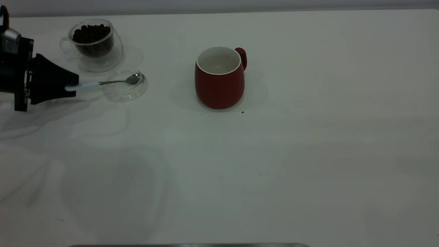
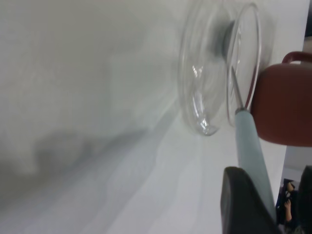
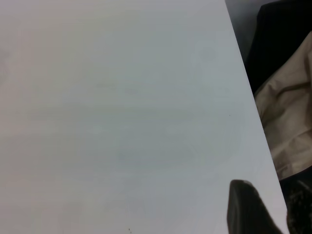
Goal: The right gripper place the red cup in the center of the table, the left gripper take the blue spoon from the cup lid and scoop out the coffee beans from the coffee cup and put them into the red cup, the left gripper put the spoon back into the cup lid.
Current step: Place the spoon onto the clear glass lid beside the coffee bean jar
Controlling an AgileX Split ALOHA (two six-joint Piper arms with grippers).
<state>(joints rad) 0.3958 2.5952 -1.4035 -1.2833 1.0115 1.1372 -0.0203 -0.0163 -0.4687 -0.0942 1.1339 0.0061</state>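
Exterior view: spoon handle in the jaws, bowl down in the lid

Left gripper (image 1: 70, 87) comes in low from the table's left edge, reaching almost level with its jaws pointing toward the middle, and they are opening around the end of the blue spoon (image 1: 103, 83). The spoon's steel bowl sits inside the cup lid (image 1: 125, 85), handle poking out over the rim toward the arm, which is why the jaws are at the handle end. From the left wrist camera, the pale handle (image 2: 251, 146) runs from one dark finger (image 2: 243, 204) up to the lid (image 2: 204, 83).

Just behind the lid stands the coffee cup (image 1: 94, 43), coffee beans (image 1: 91, 34) heaped inside. Red cup (image 1: 220, 78) is upright near the centre of the table (image 1: 308, 154), well apart from the lid, looking empty. I judge letting go of the spoon is the step in hand.

Right gripper (image 3: 253, 209) shows only as a dark tip near the table edge; its state cannot be read.
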